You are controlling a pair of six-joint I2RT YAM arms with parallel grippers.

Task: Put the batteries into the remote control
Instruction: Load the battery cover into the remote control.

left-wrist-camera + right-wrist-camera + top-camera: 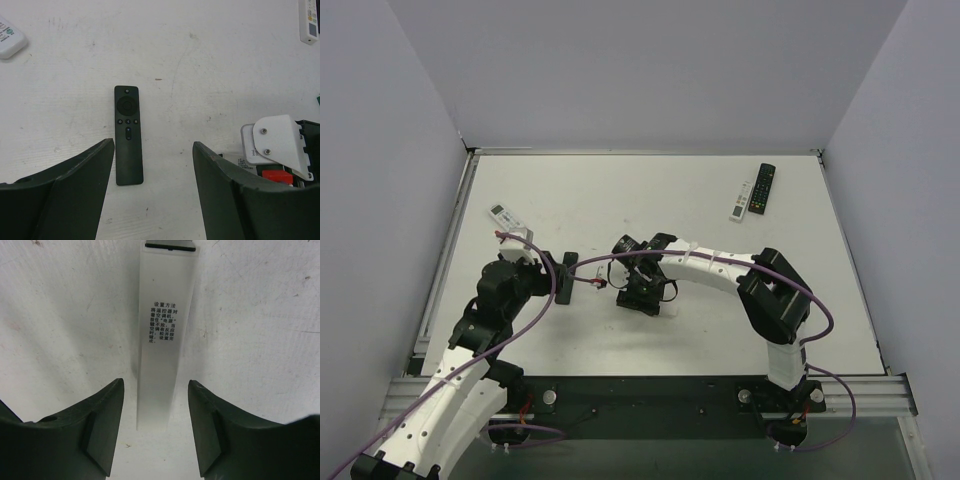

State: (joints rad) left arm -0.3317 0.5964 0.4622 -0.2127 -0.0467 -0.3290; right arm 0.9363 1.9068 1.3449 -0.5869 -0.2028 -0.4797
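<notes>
Remote [165, 340], white, back up, flat on surface [65, 315] mid-frame between wide-open, empty right tool [156, 385]. Left tool [153, 144] likewise open, empty, above black remote [128, 135]. Looks light, stiff, slick: calls for pinching across long edges.

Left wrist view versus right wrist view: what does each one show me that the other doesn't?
Only the left wrist view shows the black remote, lying face up with its buttons visible, plus part of a rounded white remote at the top left corner. Only the right wrist view shows the long white remote, lying back side up with printed text on it. Both show the white table and open jaws with a remote lying between them.
</notes>
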